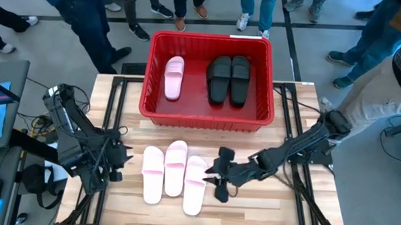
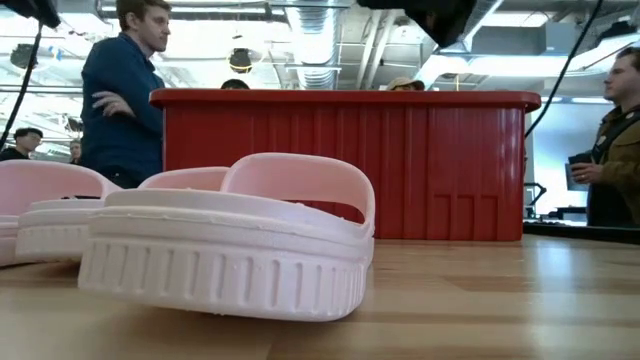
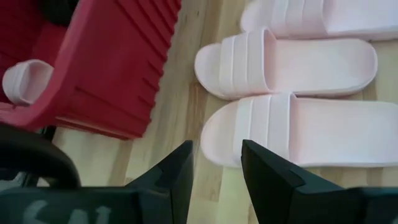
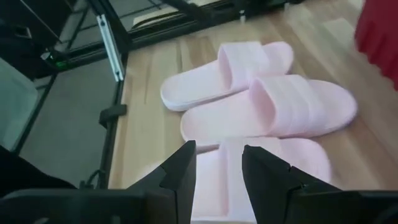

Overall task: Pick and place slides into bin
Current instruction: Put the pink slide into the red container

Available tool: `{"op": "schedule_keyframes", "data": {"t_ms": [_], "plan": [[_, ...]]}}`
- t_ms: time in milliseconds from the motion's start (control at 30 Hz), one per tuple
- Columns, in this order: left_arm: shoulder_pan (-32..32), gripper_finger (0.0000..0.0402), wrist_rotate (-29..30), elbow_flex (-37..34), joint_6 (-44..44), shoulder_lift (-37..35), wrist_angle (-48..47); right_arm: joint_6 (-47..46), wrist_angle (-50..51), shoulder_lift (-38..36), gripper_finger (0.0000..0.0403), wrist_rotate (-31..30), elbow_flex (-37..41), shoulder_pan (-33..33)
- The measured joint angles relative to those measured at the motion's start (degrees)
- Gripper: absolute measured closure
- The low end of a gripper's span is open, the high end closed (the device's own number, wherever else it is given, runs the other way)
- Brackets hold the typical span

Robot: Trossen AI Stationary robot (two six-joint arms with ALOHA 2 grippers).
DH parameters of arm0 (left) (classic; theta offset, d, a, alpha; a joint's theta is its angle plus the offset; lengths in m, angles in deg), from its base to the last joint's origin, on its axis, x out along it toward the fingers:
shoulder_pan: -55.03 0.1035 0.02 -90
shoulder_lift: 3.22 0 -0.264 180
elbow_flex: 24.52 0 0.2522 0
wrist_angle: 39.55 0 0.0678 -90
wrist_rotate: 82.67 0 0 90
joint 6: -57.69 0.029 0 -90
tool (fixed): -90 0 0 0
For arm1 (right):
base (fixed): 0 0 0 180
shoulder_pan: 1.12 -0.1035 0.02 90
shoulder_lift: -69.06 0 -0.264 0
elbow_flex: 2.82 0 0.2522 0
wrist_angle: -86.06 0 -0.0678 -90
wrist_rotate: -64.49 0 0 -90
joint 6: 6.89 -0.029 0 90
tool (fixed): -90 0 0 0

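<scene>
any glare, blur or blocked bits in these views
Low view: the nearest pink slide looms large, hiding much of the table; bright ceiling lights behind the red bin. Left wrist view: soft, bin wall blurred. High view: even light, no glare.

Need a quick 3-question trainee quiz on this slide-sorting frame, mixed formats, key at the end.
1. How many pale pink slides lie on the table outside the red bin?
2. True or false: the bin holds one pink slide and a pair of black slides.
3. Multiple choice: where is the right tool?
A. inside the bin
B. well above the table beside the outermost pink slide, jaws apart and empty
C. lifting a black slide above the bin

Bonus fact: the left tool sits on the other side of the pink row, jaws apart and empty.

Key: 1. three; 2. true; 3. B
</scene>
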Motion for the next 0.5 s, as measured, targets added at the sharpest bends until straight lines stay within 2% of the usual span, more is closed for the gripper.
{"op": "schedule_keyframes", "data": {"t_ms": [233, 433, 500], "plan": [[-0.2, 0.0277, 2.1, 0.0, 1.8, -3.9, -0.1, -0.6, 4.9, 7.8, 0.0285, 0.0, -5.2, -1.7], [-0.8, 0.0277, 2.6, 0.0, 2.5, -6.9, -1.4, -1.2, 6.6, 13.0, 0.0285, -3.2, -10.2, -2.4], [-0.9, 0.0277, 2.7, 0.0, 2.5, -7.8, -2.4, -1.2, 11.0, 14.9, 0.0285, -4.4, -12.1, -2.7]]}}
